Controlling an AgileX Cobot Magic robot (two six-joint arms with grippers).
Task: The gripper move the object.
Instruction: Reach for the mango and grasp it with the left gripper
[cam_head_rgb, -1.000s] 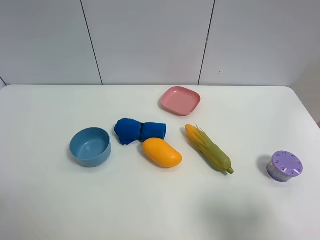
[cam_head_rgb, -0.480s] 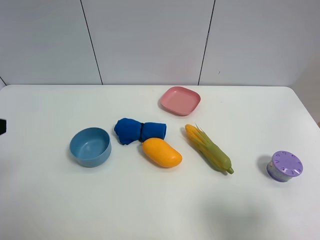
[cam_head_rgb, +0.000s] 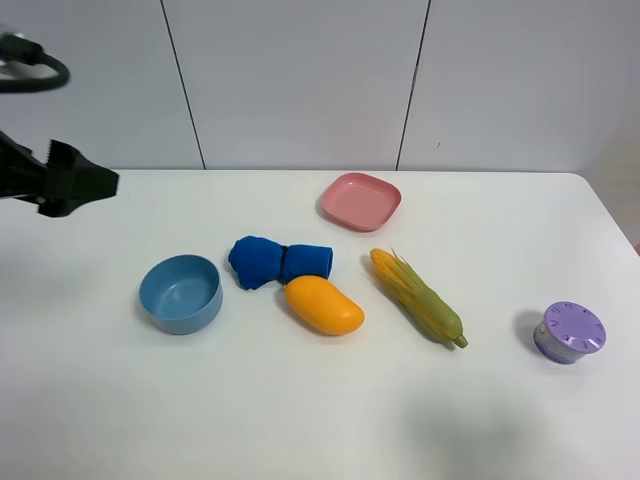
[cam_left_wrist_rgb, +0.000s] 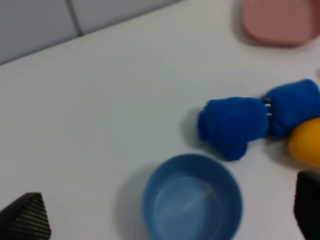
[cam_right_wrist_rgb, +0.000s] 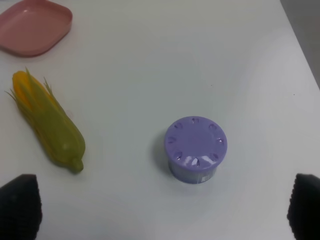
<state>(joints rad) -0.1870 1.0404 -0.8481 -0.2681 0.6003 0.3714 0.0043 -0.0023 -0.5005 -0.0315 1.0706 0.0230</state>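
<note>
- Object (cam_head_rgb: 323, 305) lies near the middle of the white bench (cam_head_rgb: 300, 420), against the rolled blue cloth (cam_head_rgb: 280, 261) behind it. The corn cob (cam_head_rgb: 417, 297) lies near on its right, apart from it.
- A blue bowl (cam_head_rgb: 180, 293) stands left of the cloth, a pink plate (cam_head_rgb: 361, 200) sits farther back, and a purple jar (cam_head_rgb: 571, 331) stands near the right edge.
- The left tool (cam_head_rgb: 85, 180) hangs over the far left of the bench, well apart from the object.
- Left wrist view: the left tool's fingertips (cam_left_wrist_rgb: 25, 220) are spread wide and hold nothing. The bowl sits below between them. The cloth lies beyond, with an edge of the object against it.
- Right wrist view: the right tool (cam_right_wrist_rgb: 162, 207) is spread wide and empty. The jar stands below between its fingertips, with the cob and plate beyond.
</note>
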